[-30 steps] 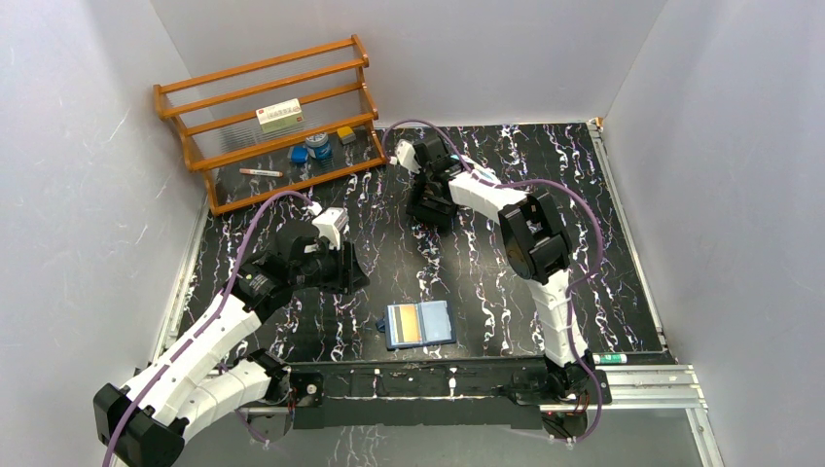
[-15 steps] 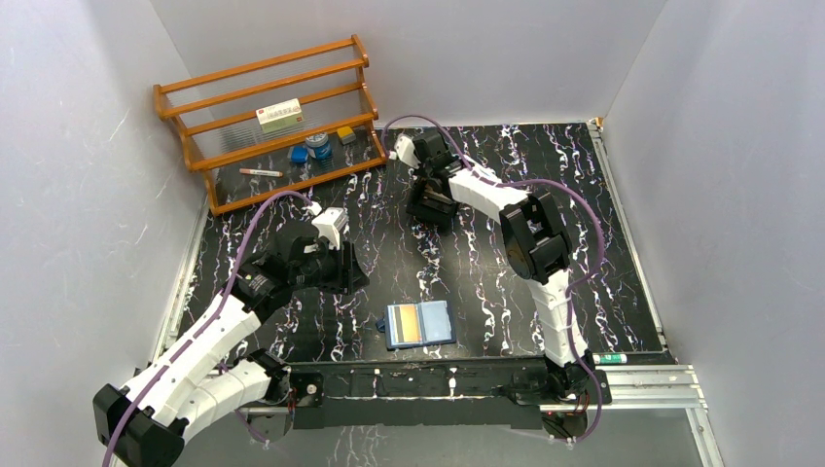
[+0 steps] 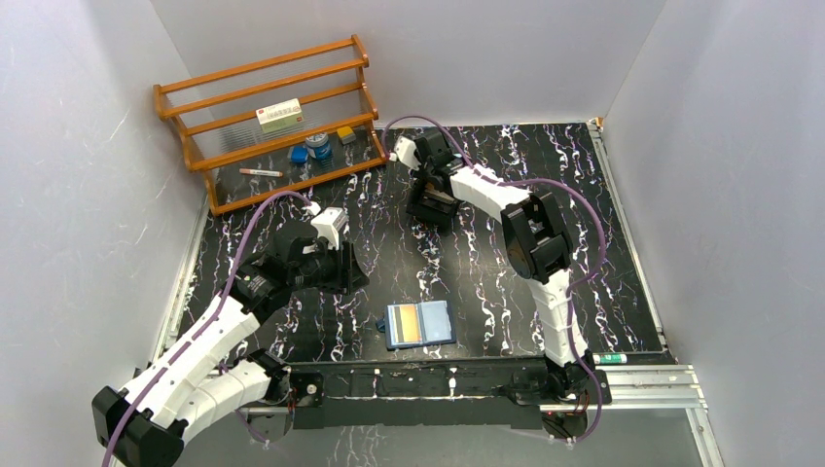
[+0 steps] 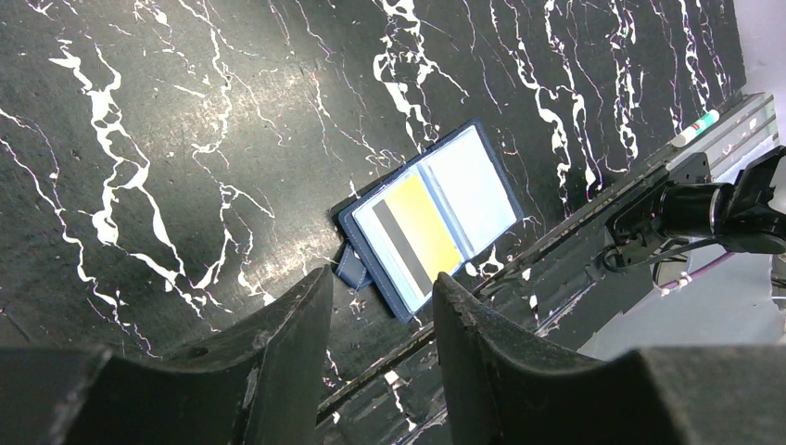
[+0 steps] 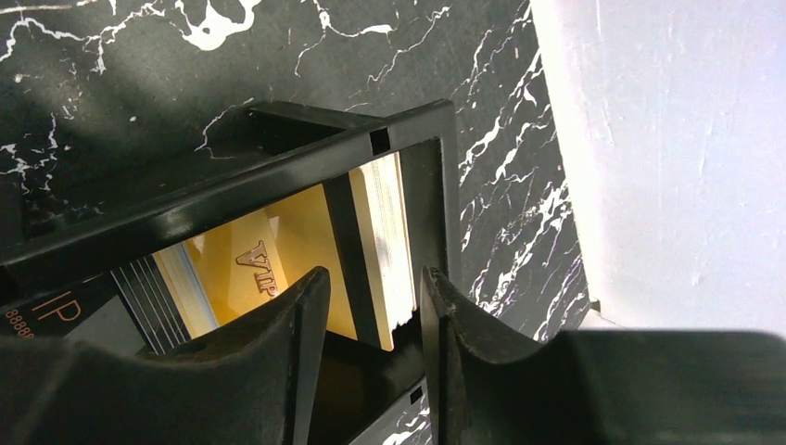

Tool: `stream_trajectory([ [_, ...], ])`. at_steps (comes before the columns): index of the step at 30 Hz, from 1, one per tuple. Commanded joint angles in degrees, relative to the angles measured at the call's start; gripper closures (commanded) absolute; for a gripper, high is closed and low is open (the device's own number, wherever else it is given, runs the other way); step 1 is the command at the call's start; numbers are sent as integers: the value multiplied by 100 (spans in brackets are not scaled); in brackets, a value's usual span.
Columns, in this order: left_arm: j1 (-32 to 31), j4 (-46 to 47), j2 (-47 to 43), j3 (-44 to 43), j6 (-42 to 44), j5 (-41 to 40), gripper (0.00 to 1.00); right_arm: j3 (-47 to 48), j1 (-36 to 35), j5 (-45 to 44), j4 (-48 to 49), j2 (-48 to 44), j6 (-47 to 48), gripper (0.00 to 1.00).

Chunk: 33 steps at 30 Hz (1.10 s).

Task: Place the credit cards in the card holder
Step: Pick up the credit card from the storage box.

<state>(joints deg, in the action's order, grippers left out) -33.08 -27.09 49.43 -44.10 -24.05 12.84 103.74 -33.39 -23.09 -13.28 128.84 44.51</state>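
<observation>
Nearest you, at 6 o'clock by the front edge of the tabletop (image 3: 584, 243), the card holder (image 3: 419, 324) lies open and flat with its pockets up; a gold card (image 4: 422, 222) with a grey stripe sits in its left half (the right half is pale blue lining). At about 10 o'clock from it, your left fingers (image 4: 278, 352) hang off the surface, parted, with marbled tabletop showing through the gap. Farther out, at 12 o'clock from the holder, your right fingers (image 5: 278, 343) dip into the black tray (image 5: 278, 167); the credit cards (image 5: 389, 232) stand there on edge by its wall, a gold one marked VIP leaning beside them. The fingers sit apart on either side of the stack's end; whether they pinch it, you cannot tell. At the far 10 o'clock corner, a wooden rack (image 3: 272, 73) carries a white box (image 3: 279, 116).
</observation>
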Motion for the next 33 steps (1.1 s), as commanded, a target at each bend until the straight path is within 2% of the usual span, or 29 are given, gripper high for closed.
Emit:
stream_trajectory([
  [1, 1, -68, -119, -157, 50, -15, 57, 332, 90, 200, -63, 36, -149, 50],
  [9, 0, -64, -98, -163, 59, -20, 57, 370, 165, 138, 38, 223, -170, 50],
  [13, -4, -70, -84, -162, 56, -27, 57, 397, 201, 150, 51, 283, -188, 53],
  [19, -1, -68, -77, -165, 59, -29, 57, 409, 214, 76, 80, 238, -234, 64],
  [30, 3, -69, -82, -158, 59, -10, 57, 538, 219, -2, 33, 71, -284, 66],
  [33, -4, -68, -92, -156, 59, -23, 57, 588, 219, 2, -34, 63, -292, 69],
])
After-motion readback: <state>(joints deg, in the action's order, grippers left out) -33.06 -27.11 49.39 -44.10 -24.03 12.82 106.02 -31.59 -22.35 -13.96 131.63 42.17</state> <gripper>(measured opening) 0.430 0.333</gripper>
